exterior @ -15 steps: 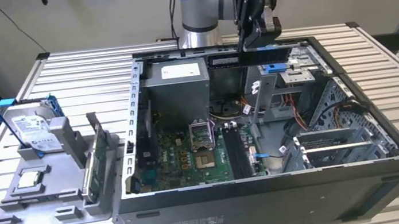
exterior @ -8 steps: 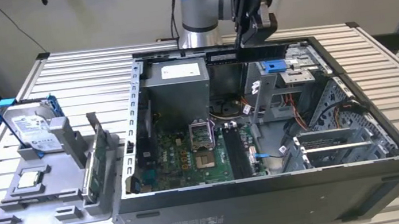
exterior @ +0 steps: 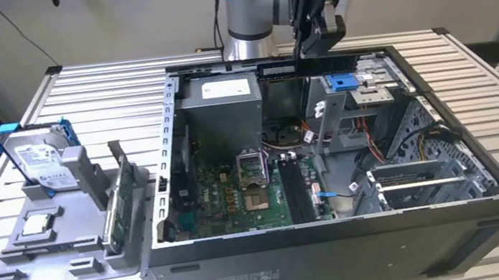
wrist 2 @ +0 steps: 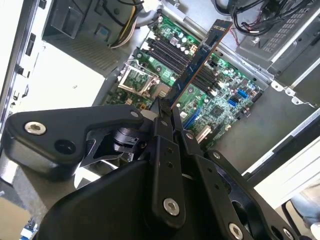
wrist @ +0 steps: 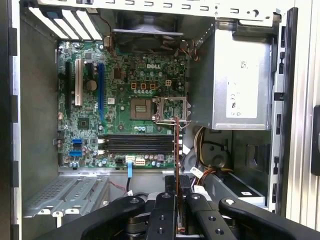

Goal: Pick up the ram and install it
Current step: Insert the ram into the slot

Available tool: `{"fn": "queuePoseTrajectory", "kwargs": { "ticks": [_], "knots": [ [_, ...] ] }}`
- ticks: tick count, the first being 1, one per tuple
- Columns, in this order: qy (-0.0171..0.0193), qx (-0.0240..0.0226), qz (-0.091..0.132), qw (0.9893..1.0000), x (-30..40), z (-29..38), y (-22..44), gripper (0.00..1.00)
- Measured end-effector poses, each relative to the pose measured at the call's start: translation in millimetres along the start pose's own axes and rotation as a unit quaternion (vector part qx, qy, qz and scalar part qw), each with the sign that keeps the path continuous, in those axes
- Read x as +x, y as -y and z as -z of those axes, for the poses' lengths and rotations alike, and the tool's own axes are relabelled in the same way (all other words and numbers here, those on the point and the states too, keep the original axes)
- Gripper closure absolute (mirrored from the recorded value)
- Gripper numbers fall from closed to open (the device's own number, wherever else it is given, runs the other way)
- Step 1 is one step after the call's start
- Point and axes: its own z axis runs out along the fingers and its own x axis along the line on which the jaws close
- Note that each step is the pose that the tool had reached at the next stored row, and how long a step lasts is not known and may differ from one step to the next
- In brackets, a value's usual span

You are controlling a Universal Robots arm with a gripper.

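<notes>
Plain beige wall (exterior: 118, 20) behind a pale slatted metal table (exterior: 94, 95), soft even light.

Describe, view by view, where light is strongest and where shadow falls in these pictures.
Exterior view: the slatted table is bright, the inside of the computer case dimmer. Second wrist view: a pale metal panel is washed out. First wrist view: the gripper holding the ram is a dark silhouette against the lit motherboard.
</notes>
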Motion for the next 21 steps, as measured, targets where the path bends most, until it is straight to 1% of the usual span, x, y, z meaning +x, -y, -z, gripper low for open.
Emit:
{"fn": "queuePoseTrajectory", "kwargs": {
  "ticks": [10, 16, 21],
  "knots": [
    [0.0, 0.0002, -0.002, 1.0, -0.1, 0.0, 0.0, 0.86],
    [0.0002, 0.0011, -0.012, 0.9999, -0.1, -0.1, 0.0, 0.86],
    [0.0006, 0.0023, -0.024, 0.9997, -0.1, -0.3, 0.0, 0.86]
  ]
}}
